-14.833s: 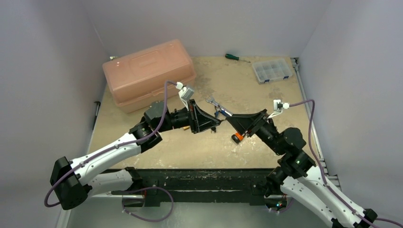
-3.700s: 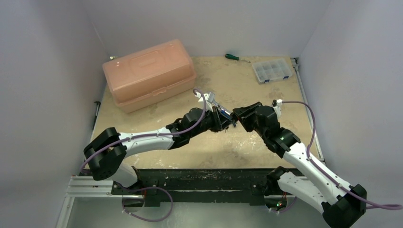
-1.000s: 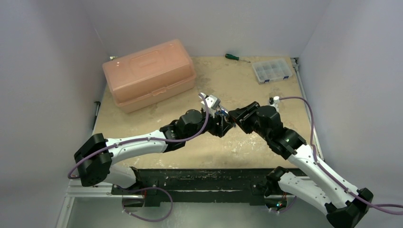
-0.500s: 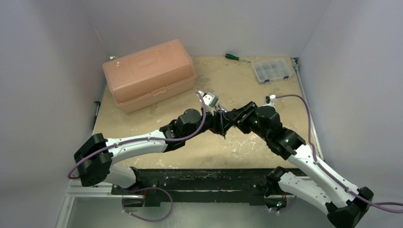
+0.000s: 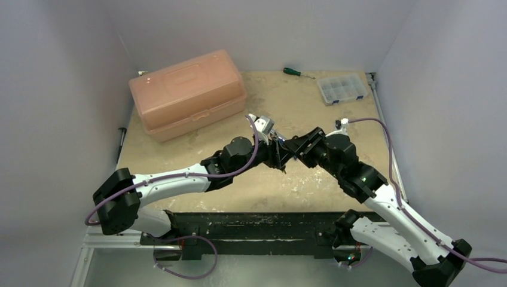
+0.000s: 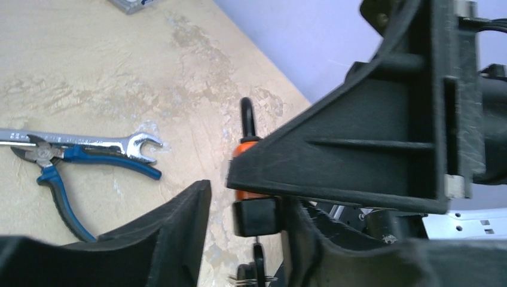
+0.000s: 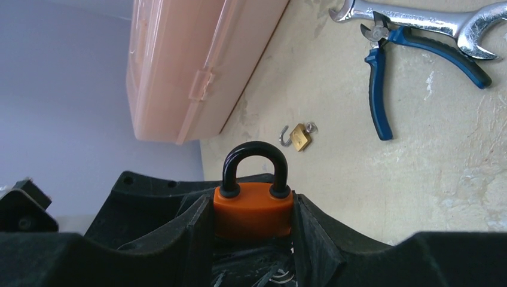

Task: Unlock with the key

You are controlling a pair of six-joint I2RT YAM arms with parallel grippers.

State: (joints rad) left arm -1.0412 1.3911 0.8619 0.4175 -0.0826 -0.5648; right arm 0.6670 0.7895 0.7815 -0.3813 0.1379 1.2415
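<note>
The left hand [image 6: 245,206] has just opened its fingers around the key [image 6: 258,266] under the orange padlock [image 7: 253,210]. The right hand [image 7: 251,202] clamps the padlock above mid-bench [image 5: 311,110], at four o'clock from the toolbox [image 5: 188,89]. I'd guess the turn is near.

You'll see an orange, black-shackled padlock [image 7: 253,209] at lower centre, blue-handled pliers [image 7: 375,89] and a silver wrench [image 7: 418,17] upper right, a salmon-pink toolbox [image 7: 191,60] upper left, all on a mottled beige table [image 7: 442,179].
</note>
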